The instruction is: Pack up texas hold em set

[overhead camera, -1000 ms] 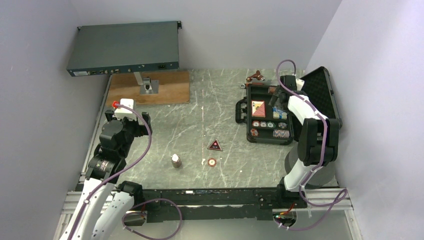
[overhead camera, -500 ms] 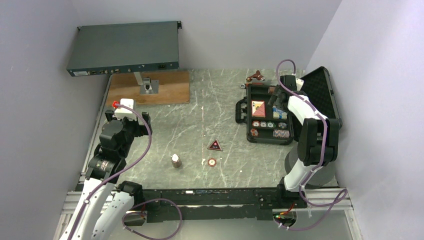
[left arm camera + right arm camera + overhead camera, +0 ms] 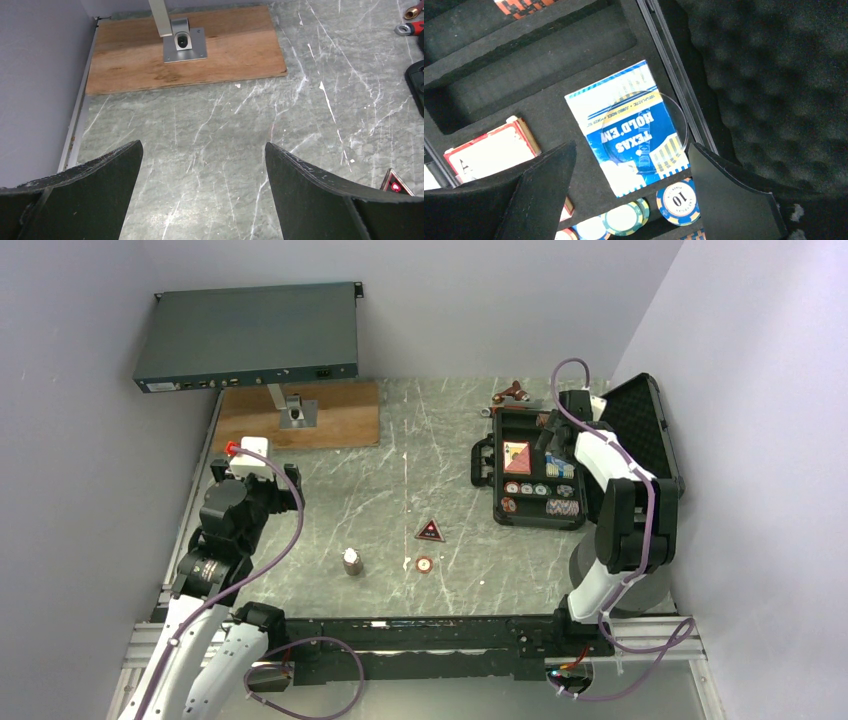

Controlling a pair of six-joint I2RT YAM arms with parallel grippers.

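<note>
Right wrist view, peering between the spread, empty fingers of the right gripper [image 3: 631, 150], shows what the overhead cannot: a blue-and-white "Texas Hold'em" card box [image 3: 621, 117] lying in the black foam-lined case [image 3: 549, 40], a clear round disc [image 3: 670, 120] atop it (striped chips [image 3: 678, 201] just below). Top external view shows a red triangular marker [image 3: 430, 531] and small round chip [image 3: 424, 564] on the grey marble table [image 3: 400, 440], well apart from the case; the left gripper [image 3: 202, 150] hangs wide open.
</note>
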